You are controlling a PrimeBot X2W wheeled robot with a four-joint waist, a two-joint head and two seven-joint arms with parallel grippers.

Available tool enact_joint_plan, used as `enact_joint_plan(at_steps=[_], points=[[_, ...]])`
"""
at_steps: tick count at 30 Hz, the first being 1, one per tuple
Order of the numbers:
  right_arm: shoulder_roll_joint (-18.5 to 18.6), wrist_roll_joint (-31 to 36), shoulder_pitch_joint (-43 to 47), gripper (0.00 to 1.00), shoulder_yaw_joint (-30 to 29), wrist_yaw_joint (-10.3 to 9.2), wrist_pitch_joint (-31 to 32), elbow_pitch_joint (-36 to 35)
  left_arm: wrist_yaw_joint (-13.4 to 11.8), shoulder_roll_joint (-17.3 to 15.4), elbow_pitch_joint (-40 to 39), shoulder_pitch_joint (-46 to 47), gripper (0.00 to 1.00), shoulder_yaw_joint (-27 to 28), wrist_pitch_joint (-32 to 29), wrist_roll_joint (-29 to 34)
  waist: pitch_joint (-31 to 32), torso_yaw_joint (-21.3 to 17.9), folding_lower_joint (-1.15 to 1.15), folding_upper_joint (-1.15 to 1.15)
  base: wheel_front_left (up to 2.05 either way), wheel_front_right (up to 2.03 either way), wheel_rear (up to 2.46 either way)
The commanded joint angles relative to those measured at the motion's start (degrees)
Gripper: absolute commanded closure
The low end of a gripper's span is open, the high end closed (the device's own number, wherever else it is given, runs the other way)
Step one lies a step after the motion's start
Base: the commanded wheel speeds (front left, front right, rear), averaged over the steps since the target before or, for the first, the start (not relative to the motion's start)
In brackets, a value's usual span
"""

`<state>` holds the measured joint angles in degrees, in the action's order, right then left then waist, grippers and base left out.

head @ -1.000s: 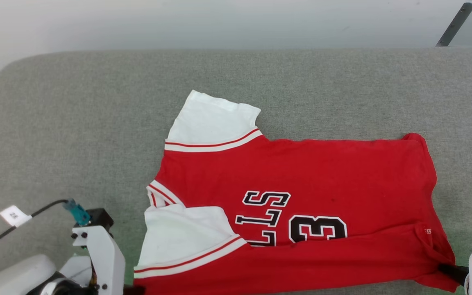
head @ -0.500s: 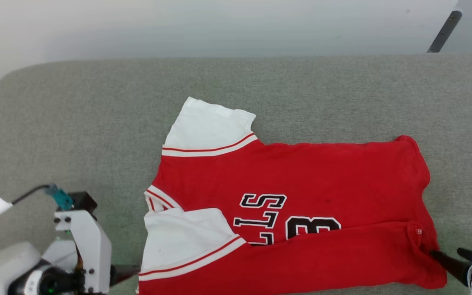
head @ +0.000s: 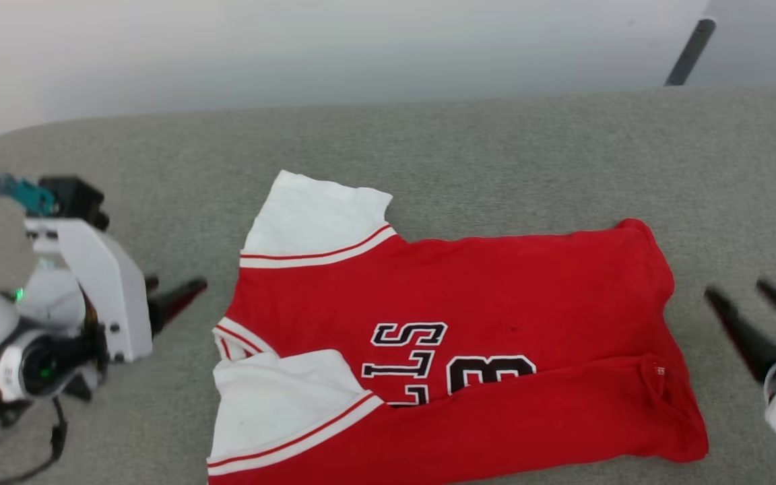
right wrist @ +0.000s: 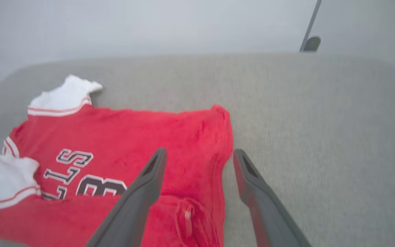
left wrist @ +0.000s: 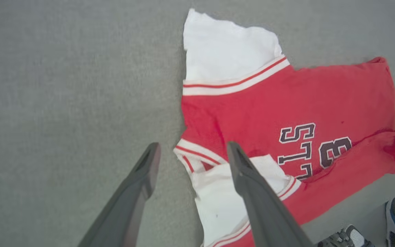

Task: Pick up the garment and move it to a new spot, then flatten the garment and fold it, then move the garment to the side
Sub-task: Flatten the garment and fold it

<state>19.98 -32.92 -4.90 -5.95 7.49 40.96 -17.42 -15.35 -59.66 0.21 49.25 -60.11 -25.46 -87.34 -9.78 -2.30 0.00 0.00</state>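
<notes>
Here, the large red soft-fabric shirt with white sleeves (head: 496, 289) lies spread on the grey woven-fabric surface (head: 496, 148), roughly in the middle of the head view. Its collar end, with red-and-white striped trim, points toward the robot's left and its hem toward the robot's right. The far white sleeve sticks out flat toward the back of the surface. The near white sleeve lies folded onto the red body. A long red strip along the near edge is folded up over the front and covers the lower part of the black, white-edged lettering (head: 405, 353).

The left tool (left wrist: 193, 145) hangs to the left of the collar with its two long dark fingers spread wide and nothing between them. In the left wrist view one finger shows over bare grey fabric and the other over the near sleeve; whether either touches, I cannot tell. The right tool (head: 736, 287) is beside the hem, apart from the cloth, its fingers likewise wide apart and empty.

Behind the surface stands a pale wall, with a dark slanted bar (head: 688, 50) at the upper right.
</notes>
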Motion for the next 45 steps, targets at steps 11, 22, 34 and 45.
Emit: enact_joint_plan(at_steps=[11, 22, 34, 45], points=[[0.8, 9.7, -6.4, 0.00, 5.7, -0.01, -33.2, 0.6, 6.1, 6.1, 10.4, 8.6, 0.00, 1.8, 3.8, 6.5, -4.0, -5.1, 0.00, 0.00, 0.00, 0.00, 0.00], [-1.5, 12.4, -8.9, 0.00, 6.9, -0.01, -42.7, 1.6, 11.4, 8.2, 20.3, 16.9, 0.00, 0.9, -1.9, 9.4, -12.8, -10.2, 0.00, 0.00, 0.00, 0.00, 0.00], [-2.9, 11.8, -10.6, 0.00, 7.6, -0.01, -45.2, 2.9, 13.9, 10.2, 30.0, 23.6, 0.00, -1.1, -10.0, 11.4, -19.1, -12.6, 0.00, 0.00, 0.00, 0.00, 0.00], [-3.0, 11.2, -11.9, 0.00, 7.8, -0.01, -45.1, 3.7, 14.4, 13.8, 37.1, 22.6, 0.38, -4.6, -16.5, 11.5, -20.8, -12.8, 0.00, 0.00, 0.00, 0.00, 0.00]])
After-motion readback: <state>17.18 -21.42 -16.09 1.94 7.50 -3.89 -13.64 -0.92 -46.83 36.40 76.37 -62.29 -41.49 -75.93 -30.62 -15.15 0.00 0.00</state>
